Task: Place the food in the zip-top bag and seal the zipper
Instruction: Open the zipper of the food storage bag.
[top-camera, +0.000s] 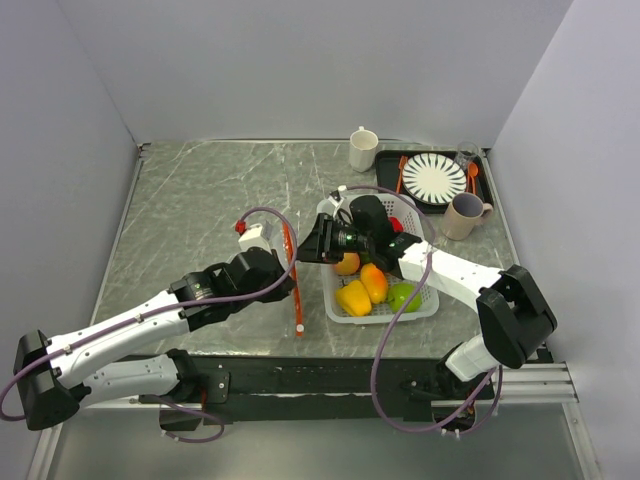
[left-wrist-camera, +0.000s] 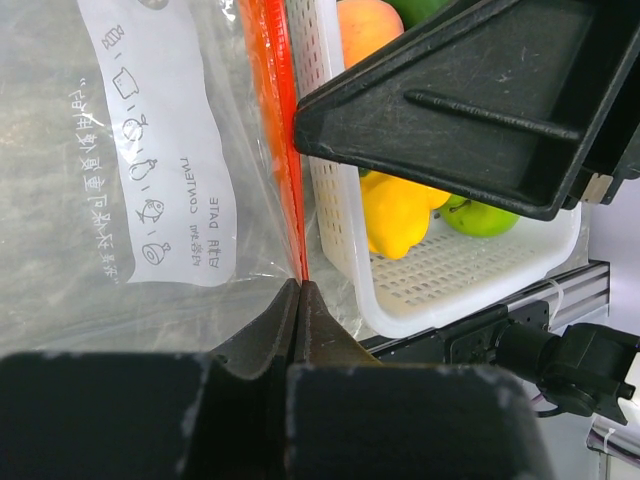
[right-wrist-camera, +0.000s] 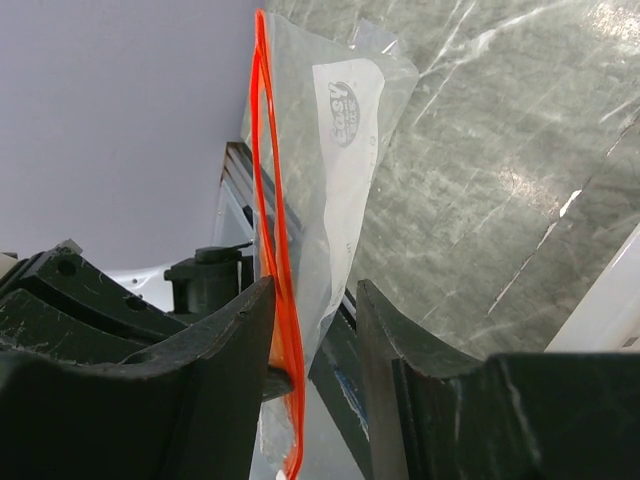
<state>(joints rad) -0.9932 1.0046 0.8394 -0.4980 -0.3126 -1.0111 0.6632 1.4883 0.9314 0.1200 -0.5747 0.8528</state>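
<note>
The clear zip-top bag (left-wrist-camera: 70, 180) hangs upright between the arms. Its orange-red zipper (top-camera: 294, 280) runs along the mouth edge. My left gripper (left-wrist-camera: 300, 288) is shut on the zipper; in the top view it (top-camera: 284, 274) is just left of the strip. My right gripper (right-wrist-camera: 315, 300) is open, with the zipper (right-wrist-camera: 266, 190) between its jaws, close to the left finger. In the top view it (top-camera: 304, 250) reaches left from over the basket. The food lies in the white mesh basket (top-camera: 425, 306): yellow pepper (top-camera: 353, 298), orange piece (top-camera: 373, 283), peach (top-camera: 347, 264), green apple (top-camera: 404, 296).
A white mug (top-camera: 363, 148) stands at the back. A black tray (top-camera: 484, 190) with a striped plate (top-camera: 434, 178) is at the back right, with a beige mug (top-camera: 463, 215) in front of it. The basket wall (left-wrist-camera: 330, 190) is right beside the bag.
</note>
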